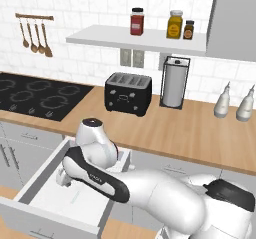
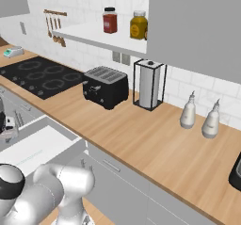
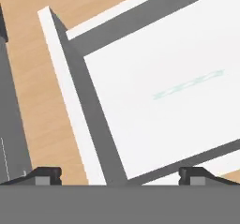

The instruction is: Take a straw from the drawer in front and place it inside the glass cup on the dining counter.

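While the drawer (image 1: 47,193) stood pulled out below the wall-side counter (image 1: 190,133), the white arm (image 1: 130,183) was seen bent down over it in the left base view, with the hand held above the drawer's left part. The gripper (image 3: 119,175) was seen from the hand view with its two dark fingertips (image 3: 44,174) spread wide apart and nothing caught between them; one tip was placed over the drawer's white side wall and the wooden floor beyond it, the other over the drawer's near edge. The straw (image 3: 188,84) was seen as a thin, pale green translucent stick lying flat on the drawer's plain white bottom, well clear of both fingertips and not touched by them. In the left base view the straw (image 1: 75,199) was made out only faintly on the white bottom, beside the arm's dark-banded forearm. In the right base view the drawer (image 2: 35,148) was shown open at the lower left, with the same faint green line (image 2: 33,153) on its floor. On the counter behind, a black toaster (image 1: 128,93), a paper towel holder (image 1: 174,82) and two whitish bottles (image 1: 222,103) were set along the tiled wall, and a black cooktop (image 1: 35,97) was inset to the left. Three jars (image 1: 175,24) were lined on a white shelf (image 1: 135,39) above.
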Tool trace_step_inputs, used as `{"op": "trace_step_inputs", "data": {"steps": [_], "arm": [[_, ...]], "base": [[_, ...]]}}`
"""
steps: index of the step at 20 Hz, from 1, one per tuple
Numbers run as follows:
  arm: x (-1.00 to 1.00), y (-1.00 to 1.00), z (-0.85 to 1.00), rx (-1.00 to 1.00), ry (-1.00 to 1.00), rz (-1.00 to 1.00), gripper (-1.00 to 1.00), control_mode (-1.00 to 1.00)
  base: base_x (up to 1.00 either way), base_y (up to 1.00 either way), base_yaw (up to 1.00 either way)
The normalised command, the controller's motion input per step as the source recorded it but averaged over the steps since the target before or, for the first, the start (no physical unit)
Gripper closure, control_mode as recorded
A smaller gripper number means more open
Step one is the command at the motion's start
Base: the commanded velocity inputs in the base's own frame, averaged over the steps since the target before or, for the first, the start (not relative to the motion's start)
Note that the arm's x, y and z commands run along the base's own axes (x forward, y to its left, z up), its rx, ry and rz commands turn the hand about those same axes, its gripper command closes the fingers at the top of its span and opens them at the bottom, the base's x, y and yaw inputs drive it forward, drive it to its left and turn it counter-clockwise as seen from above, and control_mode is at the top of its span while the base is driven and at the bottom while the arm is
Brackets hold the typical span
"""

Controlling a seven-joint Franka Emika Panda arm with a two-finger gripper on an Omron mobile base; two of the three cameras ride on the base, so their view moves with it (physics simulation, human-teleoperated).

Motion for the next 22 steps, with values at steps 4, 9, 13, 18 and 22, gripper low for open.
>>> {"op": "trace_step_inputs", "data": {"steps": [4,9,13,18,22], "arm": [[0.91,-0.09,-0.26,-0.24,0.07,-0.66,-1.0,-1.0],[0.94,-0.38,-0.17,-0.06,0.13,-0.42,-1.0,-1.0],[0.56,-0.21,-0.22,0.0,0.09,-0.21,-1.0,-1.0],[0.04,-0.01,-0.5,-0.03,0.06,-0.17,-1.0,-1.0],[0.0,0.01,-0.56,-0.01,0.0,-0.3,-1.0,-1.0]], "base": [[0.0,0.0,0.0],[0.0,0.0,0.0],[0.0,0.0,0.0],[0.0,0.0,0.0],[0.0,0.0,0.0]]}}
